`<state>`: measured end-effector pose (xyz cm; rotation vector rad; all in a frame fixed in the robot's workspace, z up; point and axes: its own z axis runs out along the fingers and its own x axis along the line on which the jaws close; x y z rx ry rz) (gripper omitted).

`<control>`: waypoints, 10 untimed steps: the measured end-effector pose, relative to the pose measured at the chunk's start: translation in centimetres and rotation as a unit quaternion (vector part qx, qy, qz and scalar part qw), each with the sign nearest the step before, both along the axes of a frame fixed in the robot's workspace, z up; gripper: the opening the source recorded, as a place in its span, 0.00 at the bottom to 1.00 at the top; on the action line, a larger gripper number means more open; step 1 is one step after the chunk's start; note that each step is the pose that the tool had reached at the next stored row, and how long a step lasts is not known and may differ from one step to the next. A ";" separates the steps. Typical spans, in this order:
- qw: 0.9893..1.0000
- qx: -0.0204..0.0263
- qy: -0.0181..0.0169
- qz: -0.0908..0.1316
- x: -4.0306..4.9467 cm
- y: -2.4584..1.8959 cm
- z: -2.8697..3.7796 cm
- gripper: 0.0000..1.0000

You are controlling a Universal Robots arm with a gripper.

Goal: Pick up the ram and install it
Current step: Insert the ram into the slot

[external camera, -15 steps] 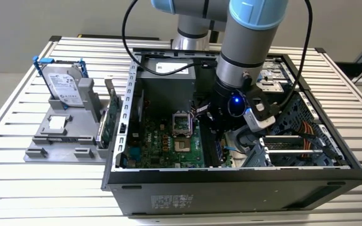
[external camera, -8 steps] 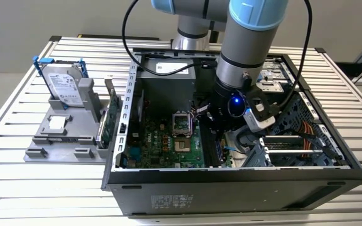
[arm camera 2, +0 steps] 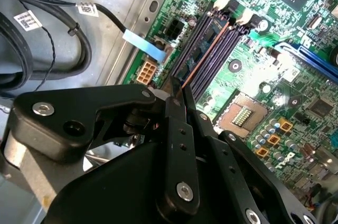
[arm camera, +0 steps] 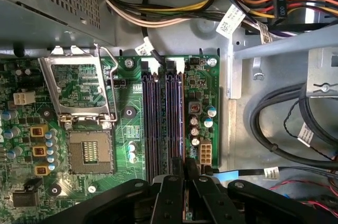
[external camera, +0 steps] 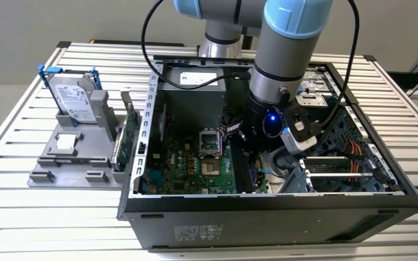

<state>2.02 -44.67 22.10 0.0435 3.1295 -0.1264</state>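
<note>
The ram [arm camera 2: 202, 48] is a thin dark stick seen edge-on, with a copper-coloured edge, lying along the row of memory slots [arm camera: 156, 123] on the green motherboard [external camera: 187, 168]. In the first wrist view the ram [arm camera: 182, 123] lines up with the slot nearest the board's edge. My gripper [arm camera 2: 178, 93] is shut on the near end of the stick, its black fingers [arm camera: 171, 187] pressed close on either side. In the exterior view the gripper [external camera: 256, 171] reaches down inside the open computer case [external camera: 267, 217]. Whether the stick is fully seated I cannot tell.
An open processor socket [arm camera: 90, 152] lies beside the slots. Bundled cables [arm camera: 274, 129] run along the case floor by the board's edge, and more cables [external camera: 361, 155] cross the top of the first wrist view. A grey holder [external camera: 71, 157] outside the case carries a hard drive [external camera: 74, 98] and a green card [external camera: 122, 144].
</note>
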 end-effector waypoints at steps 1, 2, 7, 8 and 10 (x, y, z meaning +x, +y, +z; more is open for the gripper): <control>1.000 0.000 0.000 0.000 0.00 -0.01 -0.04 0.00; 1.000 0.000 0.000 0.000 0.00 -0.01 -0.10 0.00; 1.000 0.000 0.000 0.000 0.00 -0.06 -0.34 0.00; 1.000 0.000 0.000 0.000 0.01 -0.08 -0.39 0.00; 1.000 0.001 0.000 0.000 0.00 -0.12 -0.54 0.00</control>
